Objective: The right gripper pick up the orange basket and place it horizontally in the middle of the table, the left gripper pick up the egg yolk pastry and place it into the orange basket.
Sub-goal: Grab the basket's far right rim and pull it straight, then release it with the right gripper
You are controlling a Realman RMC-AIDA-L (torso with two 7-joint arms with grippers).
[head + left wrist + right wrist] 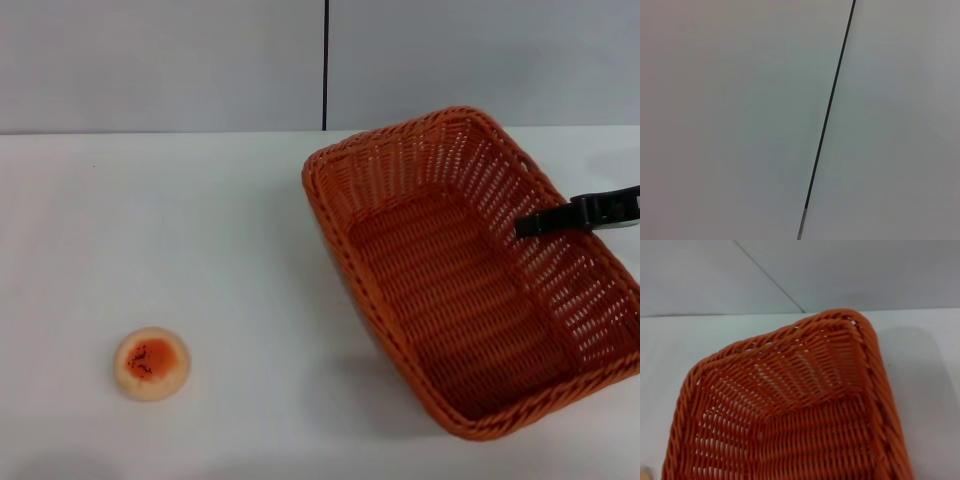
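The orange basket (pixel 470 280) is at the right of the white table (pixel 200 250), turned at an angle, with its near-left side raised and a shadow under it. My right gripper (pixel 530 225) reaches in from the right edge; one black finger (pixel 575 214) lies inside the basket's right wall and the other is hidden behind it, and it is closing on that wall. The right wrist view shows the basket's woven inside and braided rim (pixel 790 405). The egg yolk pastry (pixel 151 364) lies alone on the table at the front left. My left gripper is out of view.
A grey wall with a dark vertical seam (pixel 325 65) stands behind the table's far edge. The left wrist view shows only that wall and seam (pixel 827 120). Bare tabletop lies between the pastry and the basket.
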